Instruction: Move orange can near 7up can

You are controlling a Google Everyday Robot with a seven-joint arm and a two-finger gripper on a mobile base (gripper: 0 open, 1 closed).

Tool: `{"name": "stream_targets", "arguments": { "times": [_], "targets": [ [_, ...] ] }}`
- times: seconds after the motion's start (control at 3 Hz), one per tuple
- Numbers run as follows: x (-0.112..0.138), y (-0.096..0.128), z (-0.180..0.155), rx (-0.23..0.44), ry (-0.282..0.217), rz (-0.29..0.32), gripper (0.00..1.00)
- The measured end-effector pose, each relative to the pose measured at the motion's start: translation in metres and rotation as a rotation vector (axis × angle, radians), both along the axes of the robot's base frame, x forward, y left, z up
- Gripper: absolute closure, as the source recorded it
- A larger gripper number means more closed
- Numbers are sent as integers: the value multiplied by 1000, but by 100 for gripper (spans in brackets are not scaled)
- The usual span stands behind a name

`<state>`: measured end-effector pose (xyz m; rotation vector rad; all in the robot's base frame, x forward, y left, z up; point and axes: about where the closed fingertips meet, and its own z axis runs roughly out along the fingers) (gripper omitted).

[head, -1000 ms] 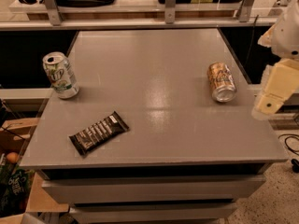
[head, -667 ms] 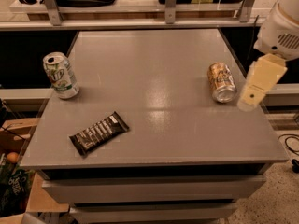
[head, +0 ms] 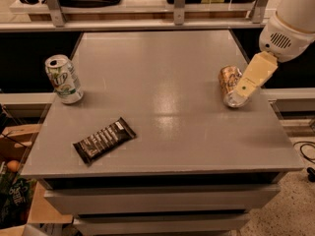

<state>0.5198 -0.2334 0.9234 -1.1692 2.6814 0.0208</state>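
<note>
The orange can (head: 227, 80) seemingly lies at the hand (head: 245, 89), 7up can (head: 64, 80) upright left.

The gripper (head: 246, 87), at the right edge of the table (head: 162, 58), lies across the orange can (head: 228, 84) and hides its right side, and the arm (head: 290, 26) above it runs out at the top right corner. The print on the dark wrapper (head: 104, 140) is too small to read. The boxes (head: 15, 191) on the floor at left are cut off by the edge.

Shiny metal: orange can (head: 227, 82), 7up can (head: 63, 80); table (head: 162, 73) smooth, semi-gloss; claw (head: 244, 92) beside orange can, perhaps plastic.
</note>
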Motion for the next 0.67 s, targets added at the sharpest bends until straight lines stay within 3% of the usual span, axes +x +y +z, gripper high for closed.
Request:
{"name": "stream_targets", "arguments": {
  "times": [0.67],
  "targets": [
    [31,-2,-29,-7,42,-286,0]
  ]
}}
